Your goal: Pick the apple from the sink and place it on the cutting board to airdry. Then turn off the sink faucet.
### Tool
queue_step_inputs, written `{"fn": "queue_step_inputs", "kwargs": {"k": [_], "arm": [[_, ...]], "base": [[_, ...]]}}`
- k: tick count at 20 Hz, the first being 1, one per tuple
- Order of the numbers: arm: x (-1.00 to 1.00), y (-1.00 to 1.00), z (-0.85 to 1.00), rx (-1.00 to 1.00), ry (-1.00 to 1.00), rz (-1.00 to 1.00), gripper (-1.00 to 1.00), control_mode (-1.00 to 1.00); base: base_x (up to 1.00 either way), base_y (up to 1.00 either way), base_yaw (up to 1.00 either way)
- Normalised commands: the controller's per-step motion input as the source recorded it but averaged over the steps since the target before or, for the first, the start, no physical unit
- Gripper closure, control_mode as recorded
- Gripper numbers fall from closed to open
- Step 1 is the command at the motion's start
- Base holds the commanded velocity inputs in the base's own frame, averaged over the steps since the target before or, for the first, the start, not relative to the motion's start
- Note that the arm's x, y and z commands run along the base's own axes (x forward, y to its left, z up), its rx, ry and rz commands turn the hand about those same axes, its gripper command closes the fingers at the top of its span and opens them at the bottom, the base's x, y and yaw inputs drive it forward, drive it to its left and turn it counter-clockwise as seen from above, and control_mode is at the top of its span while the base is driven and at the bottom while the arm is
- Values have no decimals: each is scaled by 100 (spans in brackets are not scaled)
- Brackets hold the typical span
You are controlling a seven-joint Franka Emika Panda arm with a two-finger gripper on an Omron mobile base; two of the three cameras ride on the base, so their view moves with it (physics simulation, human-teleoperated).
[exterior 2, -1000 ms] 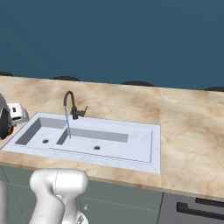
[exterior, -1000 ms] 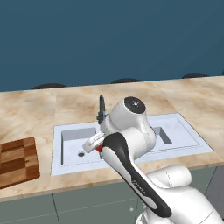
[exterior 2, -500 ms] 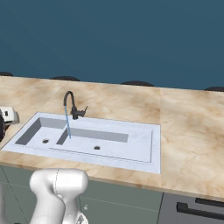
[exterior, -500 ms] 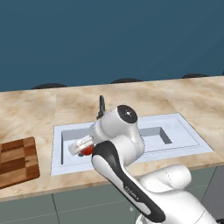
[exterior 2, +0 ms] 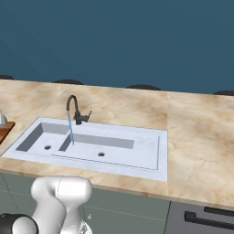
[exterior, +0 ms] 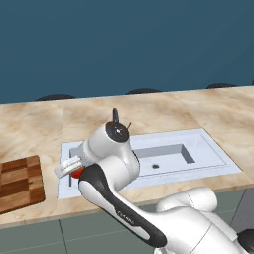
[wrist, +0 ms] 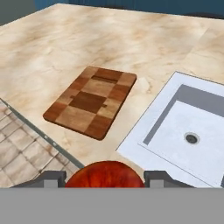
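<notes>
My gripper hangs above the left end of the sink, shut on the red apple. In the hand view the apple sits between the two fingertips at the bottom. The checkered cutting board lies on the counter left of the sink, apart from the gripper; the hand view has the cutting board ahead and the small basin to its right. The black faucet stands behind the sink with a thin blue stream of water running from its spout.
The marble counter stretches around the sink, with a dark blue wall behind. A tiled floor lies past the counter's front edge in the hand view. A dark appliance front sits below the counter at right.
The arm has swung left with the apple, from over the sink's middle to its left end, nearer the cutting board. In the right base view the gripper has slid out past the left edge.
</notes>
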Motion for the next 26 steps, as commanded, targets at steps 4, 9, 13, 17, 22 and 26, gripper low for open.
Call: {"fn": "queue_step_inputs", "kwargs": {"k": [4, 9, 13, 17, 22, 26], "arm": [[12, 55, 0, 0, 2, 0, 100, -100], [14, 50, 0, -2, 0, 0, 100, -100], [18, 42, -6, -7, 0, 0, 100, -100], [15, 21, -21, -7, 0, 0, 100, -100], [13, 11, -29, -3, 0, 0, 100, -100], [10, 10, -28, 0, 1, 0, 100, -100]], "base": [[0, 0, 0], [0, 0, 0], [0, 0, 0], [0, 0, 0], [0, 0, 0], [0, 0, 0]]}}
